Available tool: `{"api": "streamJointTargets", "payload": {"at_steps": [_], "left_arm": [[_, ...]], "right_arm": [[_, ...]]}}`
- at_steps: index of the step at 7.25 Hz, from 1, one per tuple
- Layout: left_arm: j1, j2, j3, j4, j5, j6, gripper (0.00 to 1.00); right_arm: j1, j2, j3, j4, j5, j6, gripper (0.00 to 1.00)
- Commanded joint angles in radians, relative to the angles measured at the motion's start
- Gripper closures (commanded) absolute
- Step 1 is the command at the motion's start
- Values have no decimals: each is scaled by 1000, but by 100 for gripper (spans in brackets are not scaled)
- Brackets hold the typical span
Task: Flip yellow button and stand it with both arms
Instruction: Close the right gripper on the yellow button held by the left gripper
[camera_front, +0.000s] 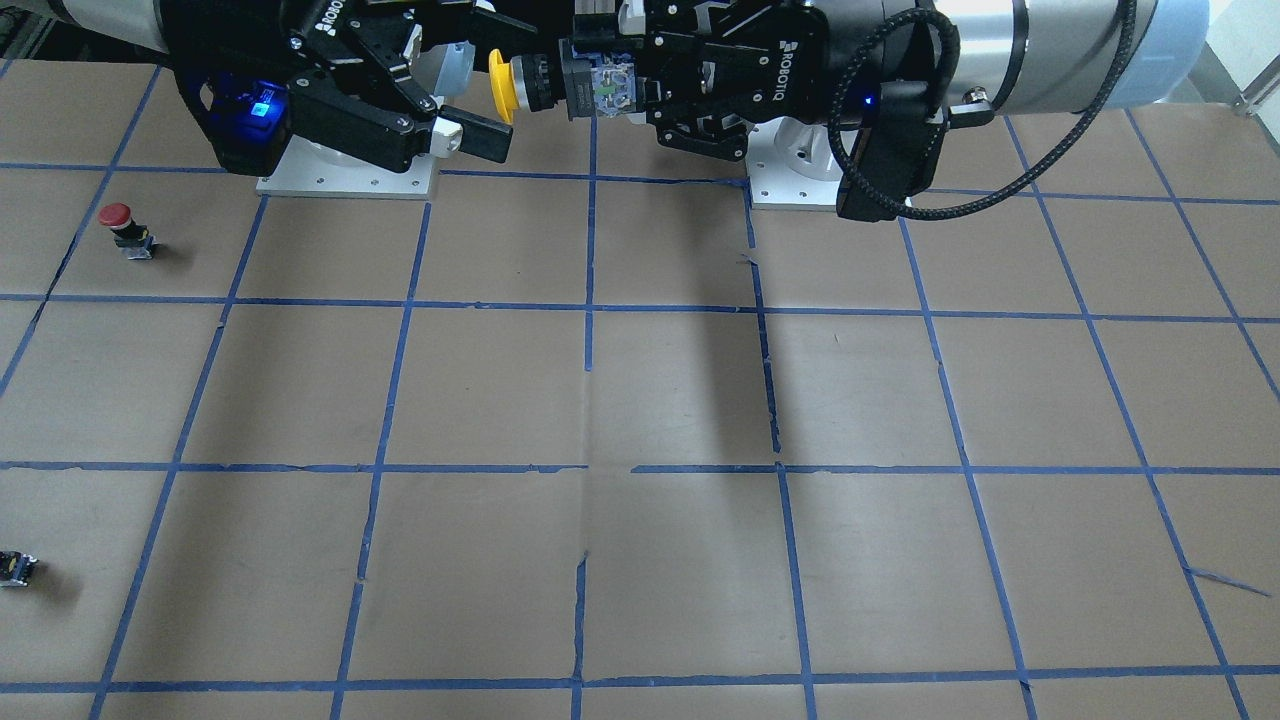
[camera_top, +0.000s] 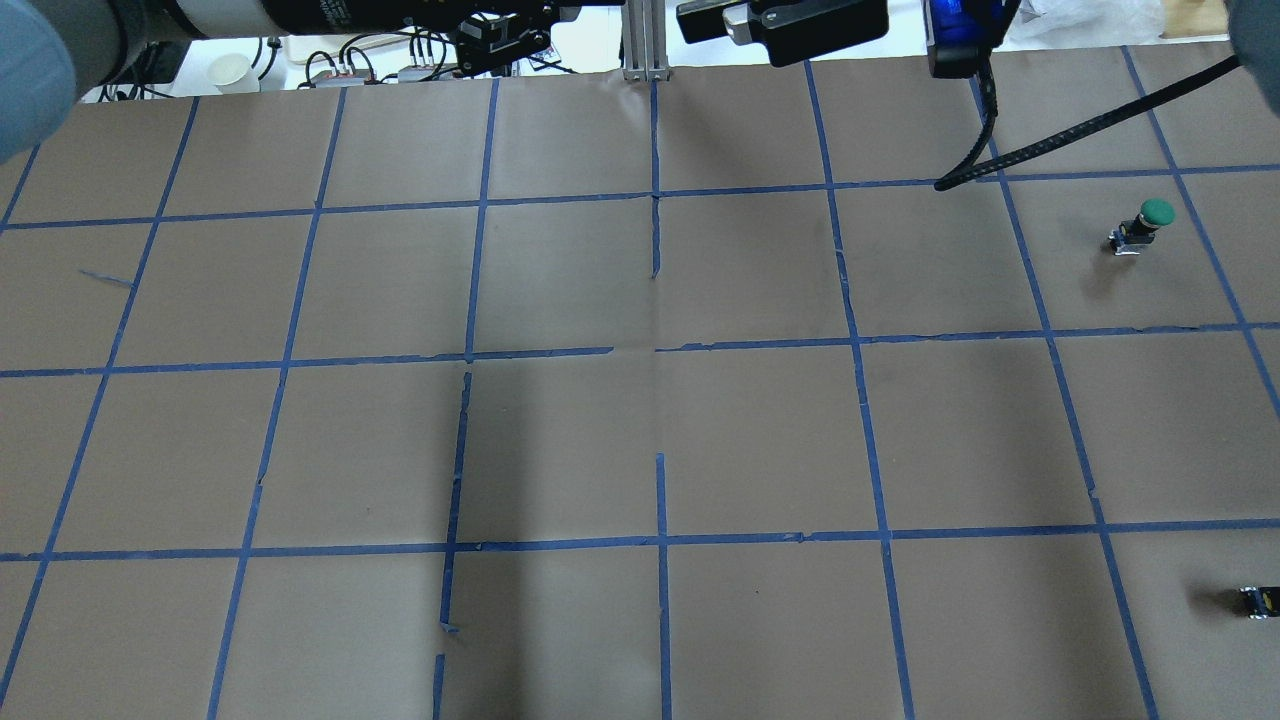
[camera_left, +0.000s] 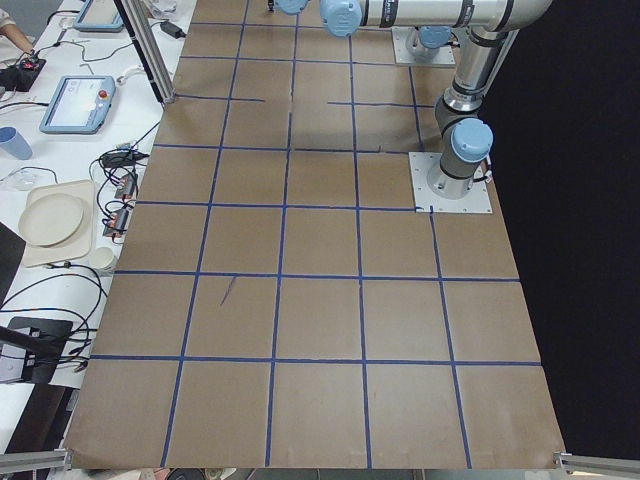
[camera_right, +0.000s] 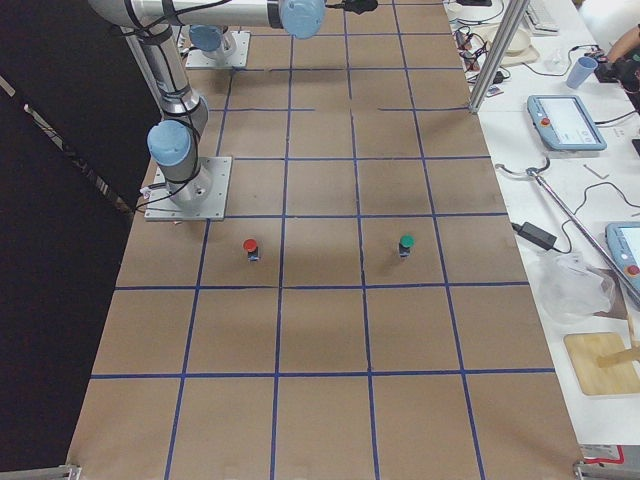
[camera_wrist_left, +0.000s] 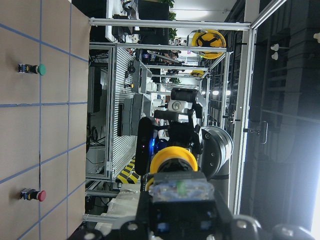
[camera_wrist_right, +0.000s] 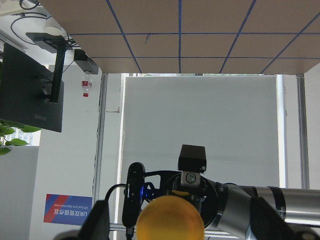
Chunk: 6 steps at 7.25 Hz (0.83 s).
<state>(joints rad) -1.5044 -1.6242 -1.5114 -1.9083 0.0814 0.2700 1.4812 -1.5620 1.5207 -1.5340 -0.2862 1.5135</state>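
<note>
The brown table (camera_front: 640, 400), gridded with blue tape, fills the front-facing view, which serves as the dial here. The left arm (camera_front: 1040, 50) reaches in from 1 o'clock and the right arm (camera_right: 170, 75) from 11 o'clock, and the two meet at 12 o'clock, raised above the table's robot-side edge.

The left gripper (camera_front: 615, 88) is clamped on the black-grey contact block of the yellow button (camera_front: 540, 88) and holds it in the air, lying level. The button's yellow cap points toward 9 o'clock, at the right gripper (camera_front: 480, 85). That gripper is spread wide, with one finger on each side of the cap. In the right wrist view both fingers stand clear of the cap.

A red-capped button (camera_front: 125, 228) stands upright at 10 o'clock. A green-capped button (camera_top: 1145, 222) shows only in other views, at 2 o'clock in the overhead one. A small dark block (camera_front: 15, 568) sits at 8 o'clock by the edge.
</note>
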Motion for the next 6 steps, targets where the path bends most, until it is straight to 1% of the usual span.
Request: {"api": "streamJointTargets", "payload": {"at_steps": [1, 3, 4, 5, 6], "left_arm": [[1, 3, 0, 0, 1, 0, 98], [0, 3, -1, 0, -2, 3, 98], [0, 3, 0, 0, -2, 3, 98], [0, 3, 0, 0, -3, 3, 97], [-2, 4, 0, 0, 0, 2, 78]], "right_arm": [[5, -6, 1, 2, -1, 13, 14], [2, -4, 0, 0, -1, 13, 52], [-1, -4, 0, 0, -1, 13, 63], [-2, -4, 0, 0, 2, 13, 71], [-2, -4, 0, -2, 2, 13, 76]]}}
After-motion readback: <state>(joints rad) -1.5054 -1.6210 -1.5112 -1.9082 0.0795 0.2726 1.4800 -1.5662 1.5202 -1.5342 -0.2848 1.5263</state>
